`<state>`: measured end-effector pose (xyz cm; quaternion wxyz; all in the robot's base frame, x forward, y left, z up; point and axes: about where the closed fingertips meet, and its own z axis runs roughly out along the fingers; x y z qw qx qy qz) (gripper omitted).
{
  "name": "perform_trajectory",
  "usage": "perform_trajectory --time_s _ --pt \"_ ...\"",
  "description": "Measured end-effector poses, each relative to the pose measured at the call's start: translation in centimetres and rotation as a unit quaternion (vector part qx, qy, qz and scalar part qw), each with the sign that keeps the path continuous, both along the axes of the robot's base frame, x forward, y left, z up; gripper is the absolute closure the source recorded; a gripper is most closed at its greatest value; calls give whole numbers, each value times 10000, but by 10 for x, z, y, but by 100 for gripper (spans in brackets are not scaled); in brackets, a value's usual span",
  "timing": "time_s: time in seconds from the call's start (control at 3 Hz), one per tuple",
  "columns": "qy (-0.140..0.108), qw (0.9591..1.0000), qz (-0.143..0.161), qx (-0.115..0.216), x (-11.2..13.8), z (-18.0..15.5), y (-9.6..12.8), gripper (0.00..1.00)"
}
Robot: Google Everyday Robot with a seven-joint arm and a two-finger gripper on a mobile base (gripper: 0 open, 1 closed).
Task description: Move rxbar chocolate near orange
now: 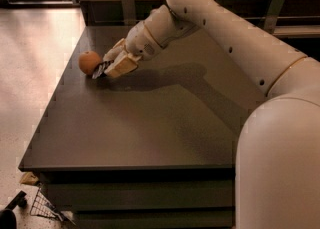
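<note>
The orange (89, 61) sits on the dark table (150, 123) near its far left edge. My gripper (111, 67) is just to the right of the orange, low over the table. It is shut on the rxbar chocolate (102, 68), a thin dark wrapped bar whose end pokes out from between the tan fingers toward the orange, almost touching it. Most of the bar is hidden by the fingers.
My white arm (225, 38) crosses over the back right of the table and fills the lower right of the view. A wire basket (45, 205) lies on the floor at the front left corner. The green can is hidden.
</note>
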<state>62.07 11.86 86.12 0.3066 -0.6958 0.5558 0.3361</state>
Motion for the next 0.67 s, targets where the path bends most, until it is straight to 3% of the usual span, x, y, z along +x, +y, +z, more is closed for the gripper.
perform_trajectory --time_s 0.67 --pt "25 10000 38 -6 -1 -3 4 59"
